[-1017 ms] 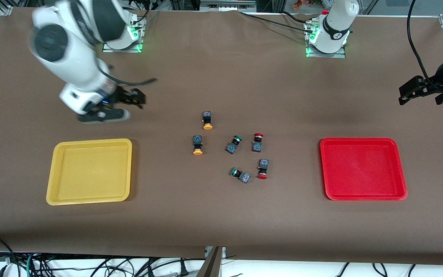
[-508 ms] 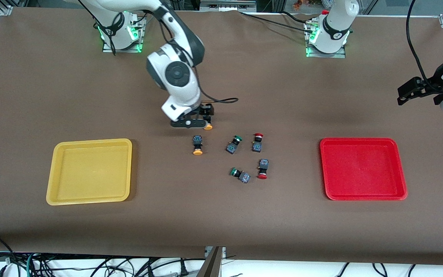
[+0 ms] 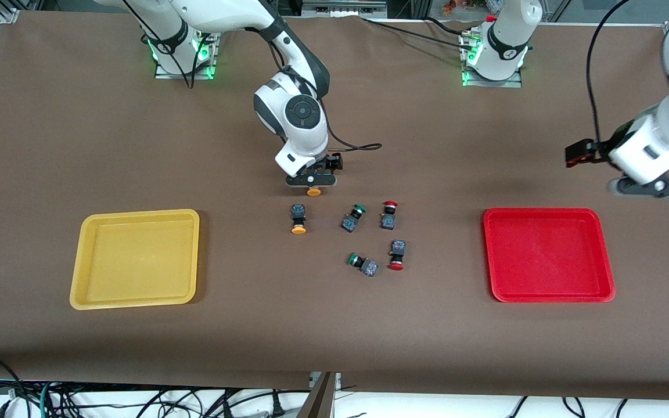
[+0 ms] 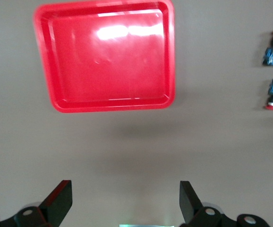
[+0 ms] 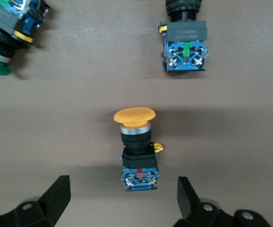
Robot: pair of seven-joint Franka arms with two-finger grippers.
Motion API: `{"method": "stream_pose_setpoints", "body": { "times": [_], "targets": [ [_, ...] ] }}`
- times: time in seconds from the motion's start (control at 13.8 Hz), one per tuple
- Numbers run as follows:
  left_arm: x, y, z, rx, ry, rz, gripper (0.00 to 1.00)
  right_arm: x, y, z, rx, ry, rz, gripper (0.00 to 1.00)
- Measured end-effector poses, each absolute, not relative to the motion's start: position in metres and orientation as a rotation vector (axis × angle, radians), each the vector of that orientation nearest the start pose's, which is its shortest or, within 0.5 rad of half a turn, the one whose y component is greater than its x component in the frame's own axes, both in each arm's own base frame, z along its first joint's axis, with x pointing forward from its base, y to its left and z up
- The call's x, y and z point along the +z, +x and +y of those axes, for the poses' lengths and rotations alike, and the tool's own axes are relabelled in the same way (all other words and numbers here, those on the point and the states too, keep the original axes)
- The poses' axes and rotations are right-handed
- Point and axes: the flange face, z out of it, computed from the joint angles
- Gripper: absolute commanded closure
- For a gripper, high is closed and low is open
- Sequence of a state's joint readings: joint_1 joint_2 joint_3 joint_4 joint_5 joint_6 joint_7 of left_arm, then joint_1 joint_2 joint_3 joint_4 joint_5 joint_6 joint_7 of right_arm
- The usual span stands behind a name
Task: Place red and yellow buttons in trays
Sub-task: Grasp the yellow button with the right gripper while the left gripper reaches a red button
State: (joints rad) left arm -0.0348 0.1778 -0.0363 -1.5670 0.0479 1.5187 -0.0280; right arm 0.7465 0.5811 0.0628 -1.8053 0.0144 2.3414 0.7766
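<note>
- Nearest the camera lie the yellow tray (image 3: pixel 136 259) and red tray (image 3: pixel 548 255), both empty, at opposite ends of the brown bench (image 3: pixel 334 325).
- Between them sit the buttons: two red ones (image 3: pixel 391 215) (image 3: pixel 397 255), a yellow one (image 3: pixel 298 219), two green ones (image 3: pixel 353 217) (image 3: pixel 362 263).
- Farther back, the right tool (image 3: pixel 312 181) hovers over the other yellow button (image 5: pixel 136 146), jaws spread wide and empty.
- The button lies on its side; closing off-centre could roll or flick it away, I reckon.
- The left tool (image 4: pixel 122 208) hangs spread and empty near the red tray.
- Cables dangle below the bench edge.
</note>
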Motion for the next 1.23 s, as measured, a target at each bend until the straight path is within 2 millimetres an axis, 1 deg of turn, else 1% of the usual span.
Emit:
{"method": "stream_pose_setpoints", "body": {
  "times": [0.15,0.22,0.29,0.36,0.51,0.65,0.8,0.87,1.02,1.09,1.16,1.23],
  "targets": [
    [0.484,0.607,-0.052,0.365,-3.098,0.103,0.00,0.208,0.443,0.464,0.106,-3.147,-0.027,0.01],
    [0.465,0.617,-0.060,0.358,-3.112,0.118,0.00,0.201,0.439,0.462,0.100,-3.144,-0.031,0.03],
    [0.446,0.625,-0.073,0.343,-3.136,0.135,0.00,0.195,0.435,0.460,0.098,-3.144,-0.035,0.11],
    [0.427,0.633,-0.090,0.330,-3.162,0.157,0.00,0.191,0.433,0.458,0.098,-3.144,-0.037,0.24],
    [0.392,0.640,-0.128,0.328,-3.195,0.208,0.00,0.190,0.432,0.458,0.097,-3.144,-0.037,0.50],
    [0.357,0.647,-0.169,0.263,-3.202,0.235,0.00,0.190,0.432,0.458,0.096,-3.144,-0.035,0.67],
    [0.330,0.650,-0.203,0.197,-3.214,0.205,0.00,0.190,0.433,0.457,0.094,-3.144,-0.031,0.85],
    [0.319,0.651,-0.220,0.162,-3.223,0.188,0.00,0.192,0.435,0.456,0.088,-3.142,-0.028,0.87],
    [0.300,0.654,-0.257,0.072,-3.240,0.181,0.00,0.197,0.446,0.449,0.073,-3.145,-0.016,0.87],
    [0.289,0.656,-0.277,0.019,-3.250,0.193,0.00,0.205,0.454,0.444,0.076,-3.157,-0.014,0.87],
    [0.276,0.658,-0.292,-0.032,-3.260,0.202,0.00,0.219,0.465,0.437,0.090,-3.178,-0.027,0.87],
    [0.263,0.660,-0.301,-0.067,-3.265,0.211,0.00,0.238,0.478,0.425,0.110,-3.202,-0.057,0.87]
  ]
}}
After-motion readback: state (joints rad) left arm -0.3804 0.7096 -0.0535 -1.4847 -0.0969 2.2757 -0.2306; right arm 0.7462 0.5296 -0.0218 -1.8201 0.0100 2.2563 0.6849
